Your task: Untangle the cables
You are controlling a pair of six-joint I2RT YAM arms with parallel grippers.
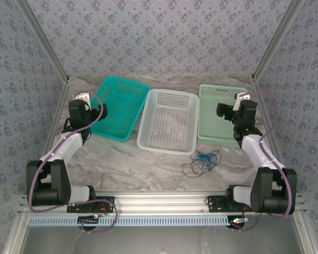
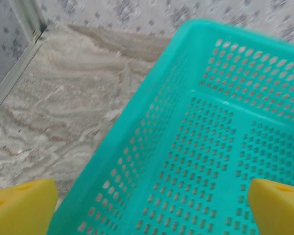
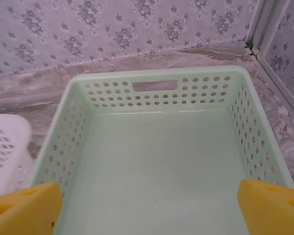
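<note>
Awaiting first contact: the untangling looks not yet begun, and the step in hand is judged to be the approach. Item one, the cables [image 1: 202, 160]: a small loose knot of thin wires with bright blue loops uppermost, darker strands trailing off to its left, and any pale strand too fine to make out. It lies flat on the worktop [image 1: 132, 164], just in front of the near right corner of the white basket [image 1: 172, 92], and nearer the right arm. Item two, the left claw [image 2: 147, 210]: yellow fingertips [image 2: 19, 205] spread wide, holding nothing, poised over the teal basket [image 2: 152, 112]. Item three, the right claw [image 3: 147, 208]: likewise wide apart and empty, above the pale green basket [image 3: 157, 72] and well apart from the knot. Next move, as a judgement: the right claw would swing back toward the near edge, descend, and pinch one outer loop, not the whole heap. The left claw would cross over to pin or draw a second strand. Floppy wire will likely drag as a clump.
</note>
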